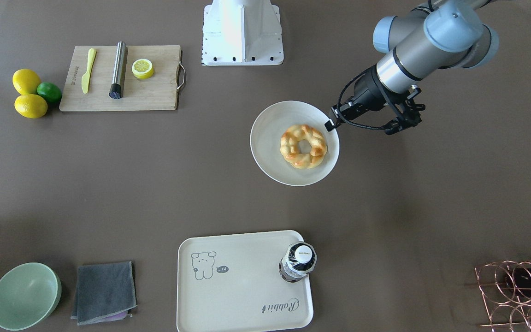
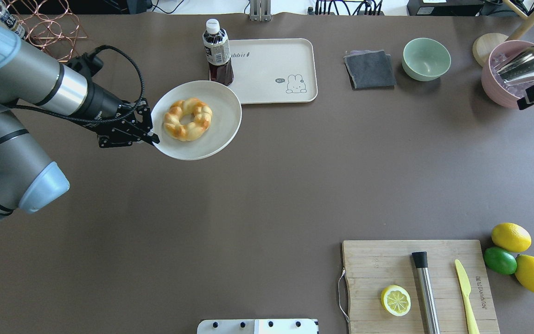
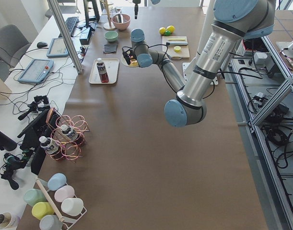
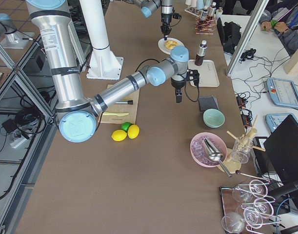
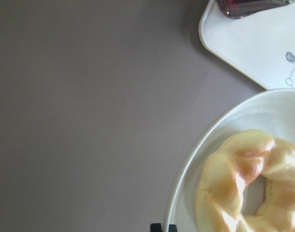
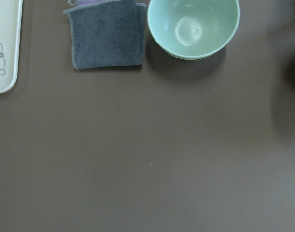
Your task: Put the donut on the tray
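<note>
My left gripper (image 2: 152, 138) is closed down to a thin slit. In the wrist view the rim of the plate (image 2: 223, 116) runs straight in between the fingertips (image 5: 156, 228), so I judge I have the plate pinched by its left edge and nothing else. My right gripper (image 4: 178, 99) is wide open; it hangs far off to the right, above the table near a green bowl.

The donut (image 2: 187, 119) lies in the middle of the plate, touching neither my fingers nor the tray (image 2: 271, 69). The tray sits just beyond, a little to the right of the plate.

From here I read the step as carrying the plate across and letting the donut slide off onto the tray. I hold the plate at one edge only, so its weight wants to pivot in my grip. I should keep it level and move slowly.

The donut is a glossy, bumpy, twisted ring, golden-brown. The plate is round, smooth, shallow and off-white, so a small tilt may set the pastry sliding early.

The tray is flat cream plastic with rounded corners and a low lip. A dark bottle (image 2: 217, 51) stands on its near left corner, the first thing in my path. I should pass to its right and tip only over the bare middle, by the rabbit drawing.
</note>
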You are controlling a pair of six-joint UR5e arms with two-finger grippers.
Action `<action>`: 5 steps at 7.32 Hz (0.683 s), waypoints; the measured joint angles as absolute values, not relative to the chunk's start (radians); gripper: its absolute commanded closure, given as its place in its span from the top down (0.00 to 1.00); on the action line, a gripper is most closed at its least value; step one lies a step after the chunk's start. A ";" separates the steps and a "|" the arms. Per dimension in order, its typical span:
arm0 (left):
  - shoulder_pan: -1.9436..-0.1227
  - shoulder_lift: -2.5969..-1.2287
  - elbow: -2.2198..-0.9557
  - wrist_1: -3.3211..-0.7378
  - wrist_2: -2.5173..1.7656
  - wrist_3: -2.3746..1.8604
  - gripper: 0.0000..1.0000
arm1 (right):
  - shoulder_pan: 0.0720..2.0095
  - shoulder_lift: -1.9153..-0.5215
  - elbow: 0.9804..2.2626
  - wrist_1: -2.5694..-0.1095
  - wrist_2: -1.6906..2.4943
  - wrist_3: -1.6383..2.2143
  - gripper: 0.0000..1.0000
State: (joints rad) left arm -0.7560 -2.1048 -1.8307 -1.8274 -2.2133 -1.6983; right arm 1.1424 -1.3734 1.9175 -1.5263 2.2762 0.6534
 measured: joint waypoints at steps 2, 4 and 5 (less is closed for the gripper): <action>-0.706 -2.191 -1.816 -1.723 -2.148 -1.695 0.00 | 1.000 -1.267 1.911 -1.527 2.181 0.892 0.94; -0.650 -2.294 -1.755 -1.659 -2.066 -1.700 0.00 | 0.914 -1.190 1.909 -1.534 2.147 1.056 0.90; -0.626 -2.331 -1.732 -1.649 -2.032 -1.713 0.00 | 0.884 -1.166 1.909 -1.536 2.144 1.110 0.89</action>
